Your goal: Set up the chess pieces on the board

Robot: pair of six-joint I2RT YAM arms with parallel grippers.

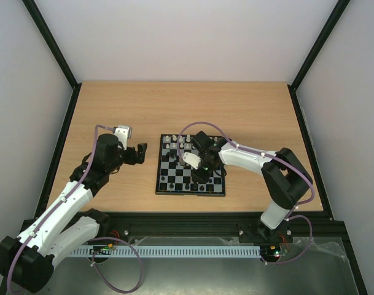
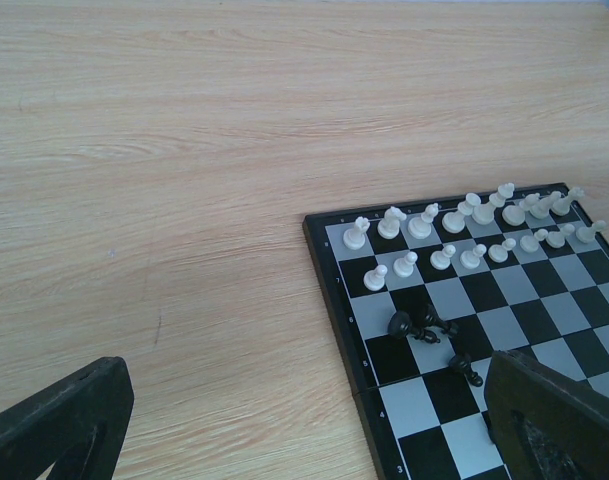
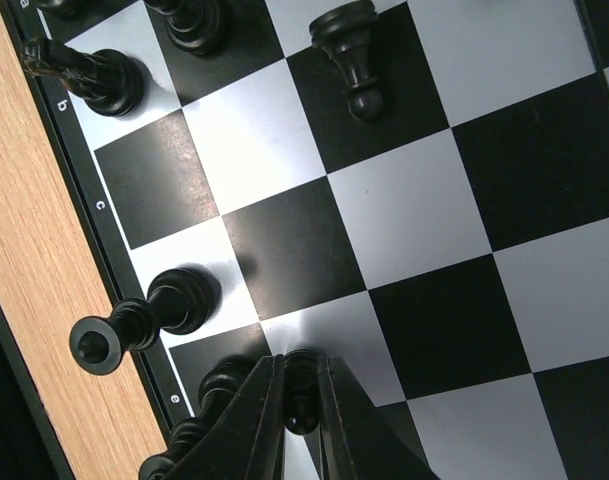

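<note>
The board [image 1: 174, 184] lies mid-table, with white chess pieces [image 1: 180, 142] lined up in its two far rows. My right gripper [image 1: 199, 172] reaches over the board's near half. In the right wrist view its fingers [image 3: 300, 375] are shut on a small black piece [image 3: 302, 395] that stands on a light square one row in from the board's edge [image 3: 74, 140]. Other black pieces [image 3: 149, 315] stand along that edge row. My left gripper [image 1: 137, 153] hovers open and empty over bare wood left of the board. Its view shows the white rows [image 2: 454, 220] and three black pieces [image 2: 414, 325] lying toppled mid-board.
Wooden tabletop [image 1: 113, 110] surrounds the board, bounded by a black frame [image 1: 51, 166] and white walls. A black pawn [image 3: 349, 45] lies alone on a dark square further in. The right arm's body [image 1: 248, 158] stretches across the board's right edge.
</note>
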